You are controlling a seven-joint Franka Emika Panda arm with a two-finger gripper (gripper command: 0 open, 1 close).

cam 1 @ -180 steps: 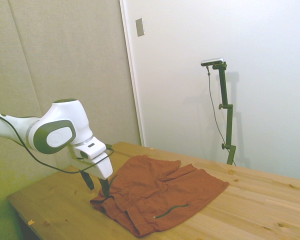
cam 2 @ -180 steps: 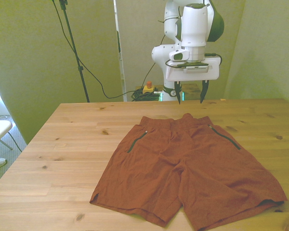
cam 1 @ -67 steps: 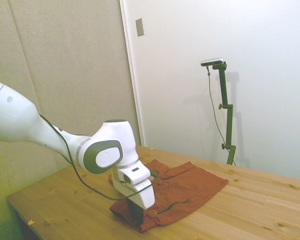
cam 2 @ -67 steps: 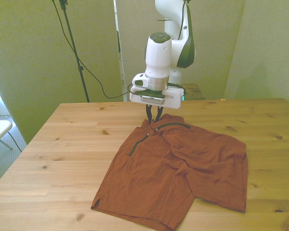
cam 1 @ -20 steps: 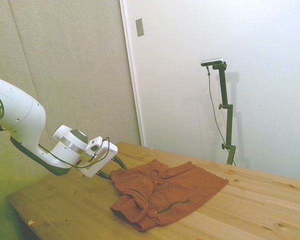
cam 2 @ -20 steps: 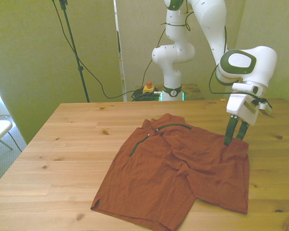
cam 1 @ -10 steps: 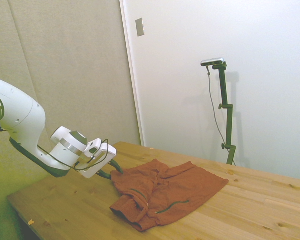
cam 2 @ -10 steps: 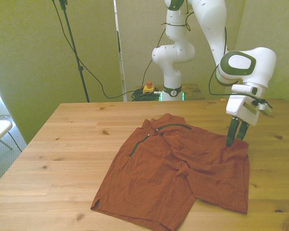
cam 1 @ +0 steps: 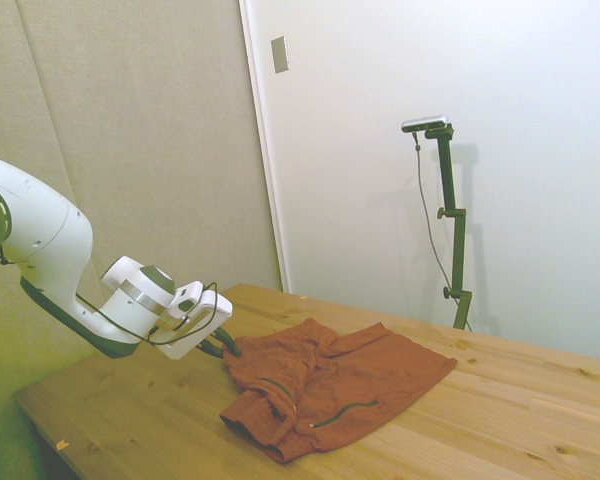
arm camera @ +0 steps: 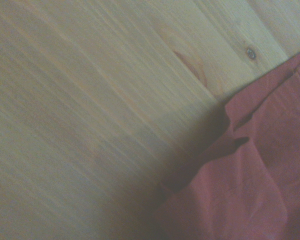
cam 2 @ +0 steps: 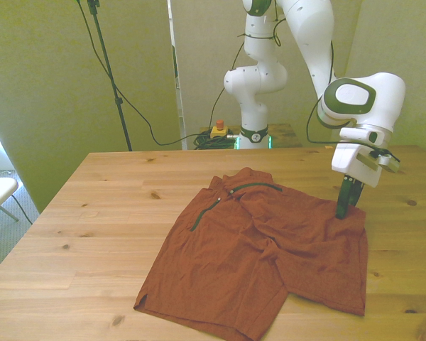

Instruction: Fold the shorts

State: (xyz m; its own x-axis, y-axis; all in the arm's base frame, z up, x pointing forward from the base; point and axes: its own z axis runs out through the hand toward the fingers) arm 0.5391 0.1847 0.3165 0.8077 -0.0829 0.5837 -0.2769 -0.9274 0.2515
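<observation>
**A:** Where are the shorts, and how do they lie?

**B:** They lie across the middle of the wooden bench, rust-orange and wrinkled. In the front view one side is doubled over the other, so a dark green zipper line sits near the top edge and a second one runs down the front view's left. The side view shows the same heap, bunched and lumpy at the end nearest the arm.

**A:** How would they handle?

**B:** My judgement: light, limp cloth. It has no stiffness, so it will drape and drag from wherever it is pinched, and a lifted corner will trail the rest behind it. It is not fragile. It may slide over the smooth wood instead of folding cleanly.

**A:** Where should one take hold?

**B:** Probably at an edge or corner, where the cloth is thin enough to pinch. The doubled edge on the front view's right looks like the likeliest spot.

**A:** And the claw?

**B:** It points down at that very edge, tips on the cloth. The fingers look drawn together, apparently pinching the fabric. In the side view it meets the heap's near end. The wrist view shows blurred wood with a red cloth corner.
</observation>
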